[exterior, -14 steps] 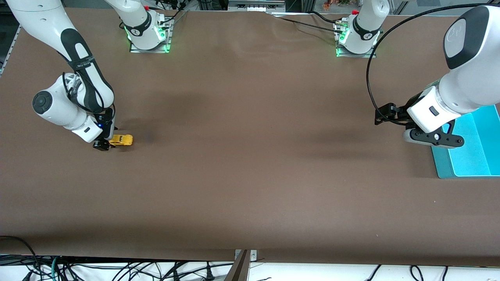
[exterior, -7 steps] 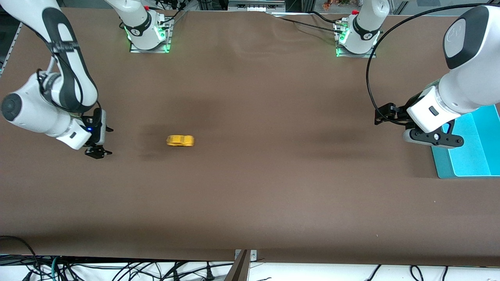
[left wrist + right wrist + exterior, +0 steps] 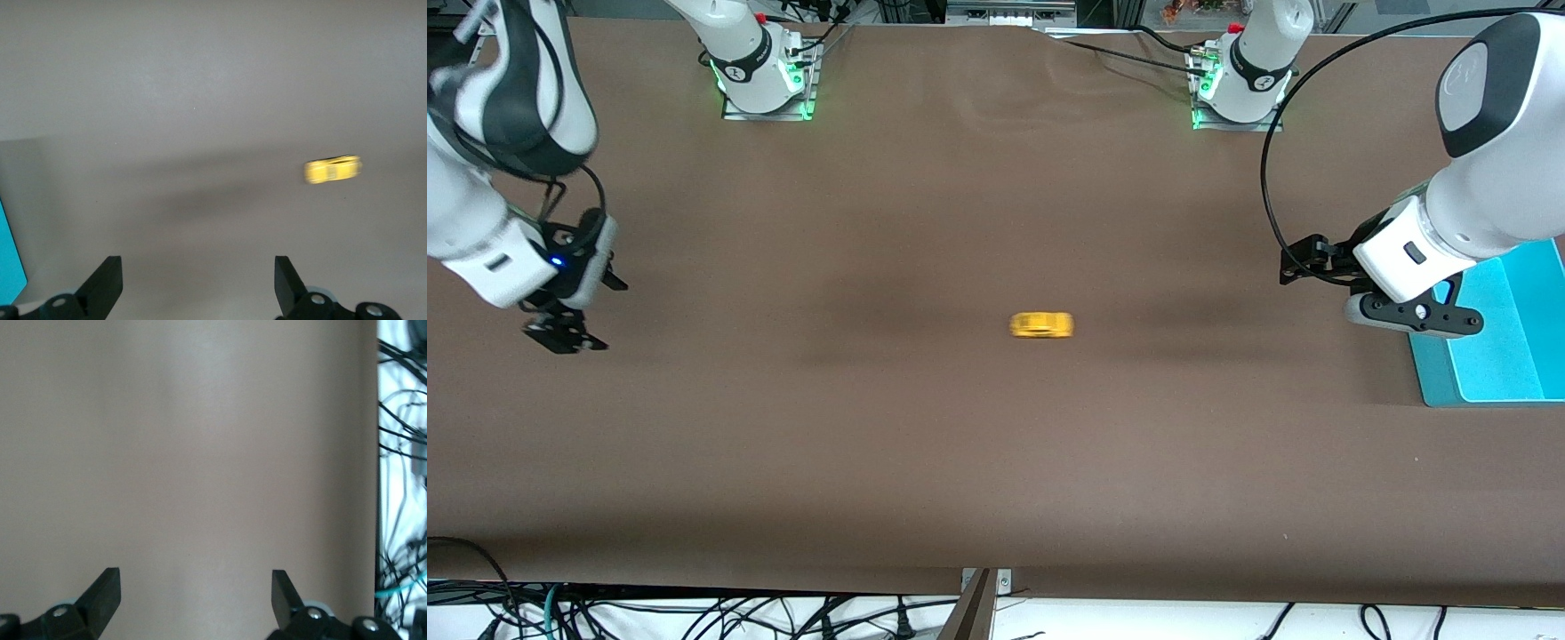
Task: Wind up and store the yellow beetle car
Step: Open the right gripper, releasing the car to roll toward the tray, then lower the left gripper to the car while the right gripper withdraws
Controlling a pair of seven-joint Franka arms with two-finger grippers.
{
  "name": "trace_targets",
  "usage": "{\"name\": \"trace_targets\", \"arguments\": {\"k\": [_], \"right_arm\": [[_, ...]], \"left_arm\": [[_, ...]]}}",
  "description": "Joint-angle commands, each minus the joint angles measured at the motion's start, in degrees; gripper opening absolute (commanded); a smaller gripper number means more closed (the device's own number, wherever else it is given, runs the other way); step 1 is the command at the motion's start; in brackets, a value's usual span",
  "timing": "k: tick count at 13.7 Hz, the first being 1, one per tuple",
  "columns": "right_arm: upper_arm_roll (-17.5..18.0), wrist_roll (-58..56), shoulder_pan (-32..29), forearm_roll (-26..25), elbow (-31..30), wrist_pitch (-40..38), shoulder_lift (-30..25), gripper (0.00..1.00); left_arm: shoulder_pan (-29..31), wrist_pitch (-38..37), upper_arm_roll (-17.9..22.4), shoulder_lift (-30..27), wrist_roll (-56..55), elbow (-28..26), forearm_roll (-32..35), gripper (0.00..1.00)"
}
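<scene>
The yellow beetle car (image 3: 1040,325) is on the brown table near its middle, blurred as it rolls, and free of both grippers. The left wrist view also shows the yellow beetle car (image 3: 333,169) some way ahead of my left gripper (image 3: 197,263), whose fingers are open with nothing between them. My left gripper (image 3: 1303,262) hangs high over the table at the left arm's end, beside the teal tray. My right gripper (image 3: 565,336) is over the right arm's end of the table. In its own view my right gripper (image 3: 195,573) is open and empty over bare table.
A teal tray (image 3: 1494,356) lies at the left arm's end of the table, and its corner (image 3: 10,267) shows in the left wrist view. Loose cables (image 3: 400,487) hang past the table edge in the right wrist view.
The car has left the right gripper and rolled across the table toward the left arm's end. The right gripper has pulled back toward its own end. The left arm has not moved.
</scene>
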Motion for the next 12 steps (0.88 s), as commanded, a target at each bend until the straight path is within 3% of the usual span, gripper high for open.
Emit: {"name": "trace_targets", "arguments": {"k": [1, 6, 12], "right_arm": [[0.4, 8.8, -0.3, -0.4, -0.5, -3.0, -3.9, 1.0], [2.2, 41.0, -0.3, -1.3, 0.0, -7.0, -6.4, 1.0], [2.4, 67.9, -0.3, -1.5, 0.1, -11.8, -8.6, 1.0]], "left_arm": [[0.3, -0.9, 0.2, 0.8, 0.4, 1.7, -1.7, 1.0], [1.7, -0.9, 0.5, 1.4, 13.7, 1.5, -1.2, 1.0], [6.5, -0.9, 0.5, 5.8, 45.3, 0.9, -0.8, 1.0]]}}
